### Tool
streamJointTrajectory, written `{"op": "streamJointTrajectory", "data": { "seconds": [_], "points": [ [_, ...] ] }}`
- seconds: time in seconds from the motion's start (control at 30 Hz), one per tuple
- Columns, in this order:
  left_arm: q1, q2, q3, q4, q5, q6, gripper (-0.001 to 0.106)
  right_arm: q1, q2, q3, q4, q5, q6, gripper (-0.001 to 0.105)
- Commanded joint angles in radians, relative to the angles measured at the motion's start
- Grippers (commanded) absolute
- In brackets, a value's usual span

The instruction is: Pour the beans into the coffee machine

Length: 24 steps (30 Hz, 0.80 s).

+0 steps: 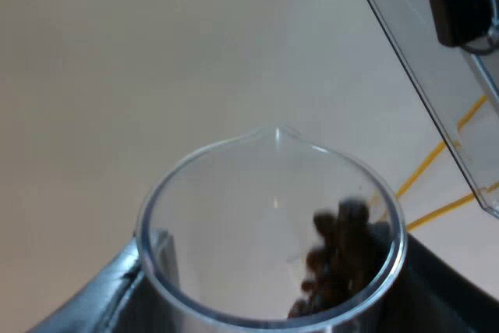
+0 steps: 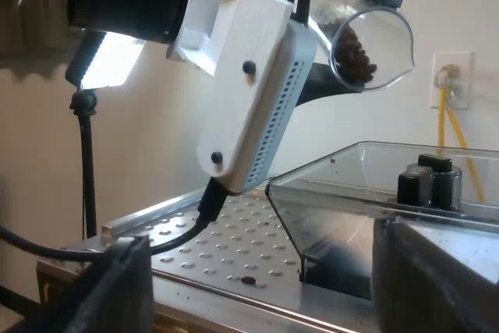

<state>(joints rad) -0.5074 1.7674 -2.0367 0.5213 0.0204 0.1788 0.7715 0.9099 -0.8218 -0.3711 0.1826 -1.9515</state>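
Gripping tilted measuring glass (image 1: 234,216) near hopper (image 2: 366,169), left end effector (image 1: 273,298); right end effector (image 2: 265,286) apparently open.

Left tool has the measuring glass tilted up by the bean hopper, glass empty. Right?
Not empty. The measuring glass in the left tool has coffee beans in it, as the right wrist view shows. The rest holds: it is tilted, up by the bean hopper.

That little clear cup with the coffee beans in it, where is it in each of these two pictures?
Left wrist view: the measuring glass sits close up between the left gripper's fingers, beans inside, beside the bean hopper's clear wall.
Right wrist view: the measuring glass hangs tilted, above the bean hopper.
Shared landmark: the bean hopper, with its black part inside.
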Motion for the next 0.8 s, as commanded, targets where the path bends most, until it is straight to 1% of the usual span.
{"op": "streamJointTrajectory", "data": {
  "seconds": [0.03, 0.23, 0.37, 0.5, 0.8],
  "points": [
    [-0.002, -0.006, -0.008, -0.011, 0.007, 0.059, 0.027, 0.001, -0.004, -0.007, -0.019, 0.002, -0.004, 0.062],
    [-0.002, -0.006, -0.008, -0.011, 0.007, 0.168, 0.027, 0.001, -0.004, -0.007, -0.035, 0.002, -0.004, 0.062],
    [-0.002, -0.006, -0.008, -0.011, 0.009, 0.206, 0.027, 0.001, -0.004, -0.007, -0.044, 0.002, -0.004, 0.062],
    [-0.002, -0.006, -0.008, -0.011, 0.022, 0.215, 0.027, 0.001, -0.004, -0.007, -0.044, 0.002, -0.004, 0.062],
    [-0.002, -0.006, -0.008, -0.011, 0.021, 0.215, 0.027, 0.001, -0.004, -0.007, -0.044, 0.002, -0.004, 0.062]
  ]
}}
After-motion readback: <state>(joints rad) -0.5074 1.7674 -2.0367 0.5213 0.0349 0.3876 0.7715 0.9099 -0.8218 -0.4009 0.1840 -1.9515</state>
